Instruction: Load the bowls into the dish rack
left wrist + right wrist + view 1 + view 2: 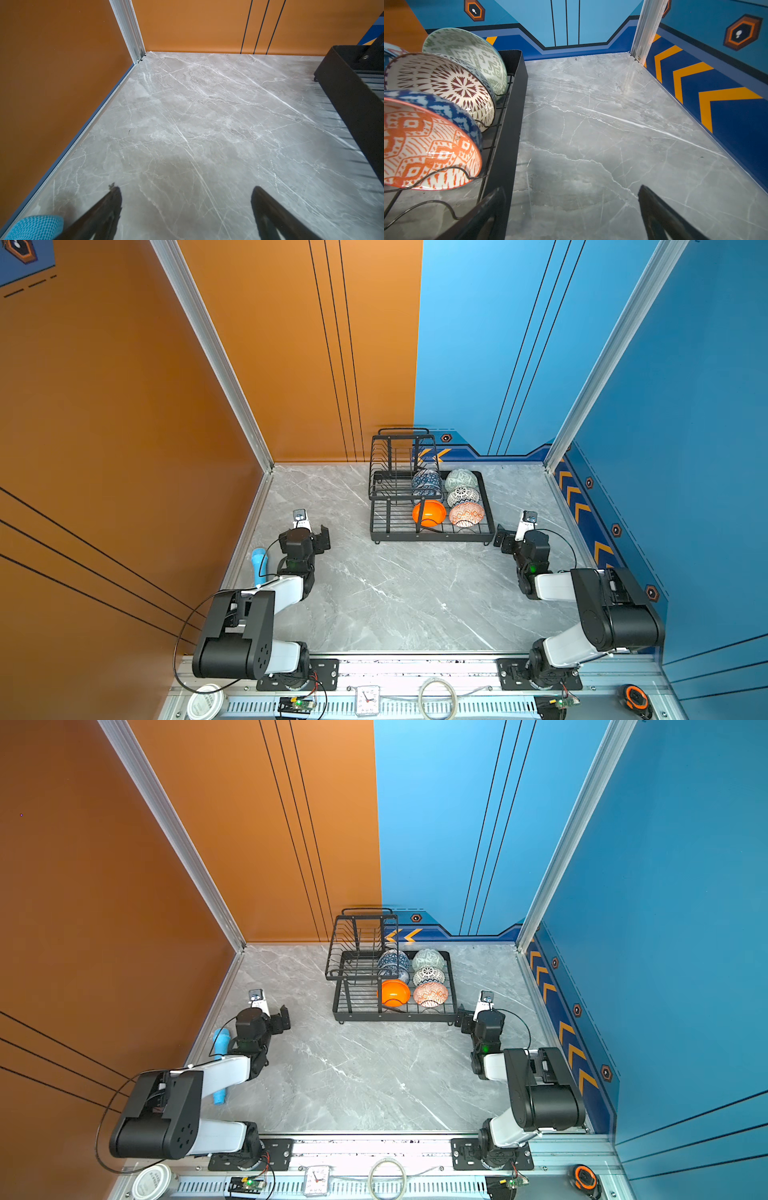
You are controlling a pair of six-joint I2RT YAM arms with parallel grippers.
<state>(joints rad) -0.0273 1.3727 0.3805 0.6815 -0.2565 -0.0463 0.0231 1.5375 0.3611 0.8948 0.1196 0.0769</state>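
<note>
The black wire dish rack (pixel 432 536) (pixel 395 1016) stands at the back middle of the marble table. Several bowls lean on edge in its base tray: blue geometric (pixel 426 481), pale green (pixel 460 480), white-black lattice (pixel 462 495), glossy orange (pixel 429 513) and orange-white diamond (pixel 466 514). My left gripper (pixel 322 539) (pixel 186 188) is open and empty over bare table, left of the rack. My right gripper (pixel 503 539) (pixel 571 188) is open and empty at the rack's front right corner, beside the tray wall (pixel 508 124) and the diamond bowl (pixel 425 145).
A light-blue cylinder (pixel 258 566) (pixel 35 227) lies by the left wall, partly under my left arm. Walls close in the table on three sides. On the front rail sit a white lid (pixel 205 701), a small clock (pixel 368 699) and an orange tape measure (pixel 636 697).
</note>
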